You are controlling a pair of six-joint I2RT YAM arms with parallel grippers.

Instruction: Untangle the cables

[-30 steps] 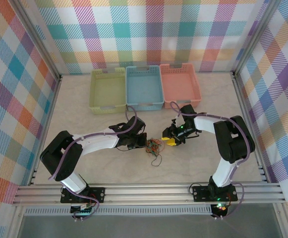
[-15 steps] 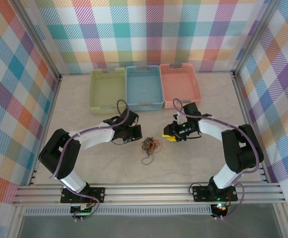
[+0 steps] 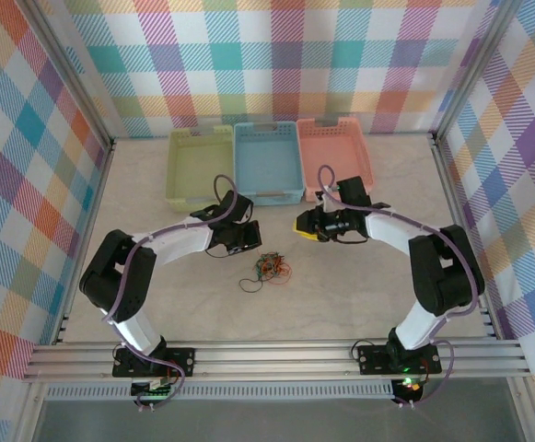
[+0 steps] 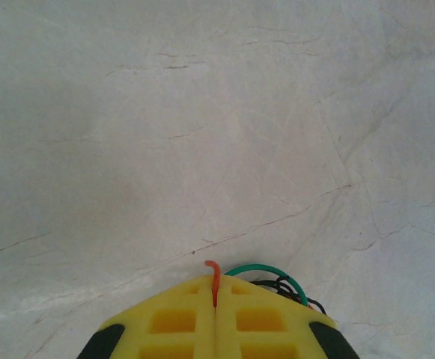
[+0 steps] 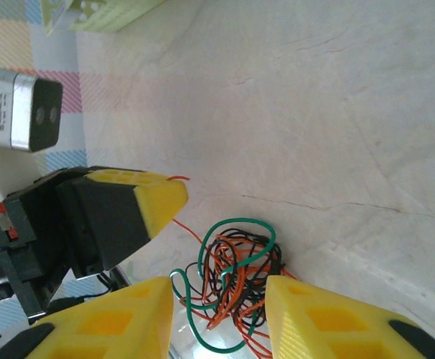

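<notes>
Orange, green and black cables [image 3: 269,268] lie in a small loose knot on the pale table [image 3: 387,295], just below the middle of the overhead frame. One strand trails toward the lower left. They look light, limp and springy, so I judge that a pull on one strand will drag the whole clump unless another strand is pinned. A free end or an outer loop is the better hold, not the dense core.

The left pincer [image 4: 215,293] is clenched on an orange wire [image 4: 214,275]. The wire's tip pokes out of the seam at the bottom of that wrist view, with a green loop [image 4: 271,271] just beside it.

The right pincer [image 5: 218,290] is released and grasps nothing. The knot shows in its gap, low in that wrist view. Overhead, this pincer stands up and to the right of the knot, apart from it.
</notes>
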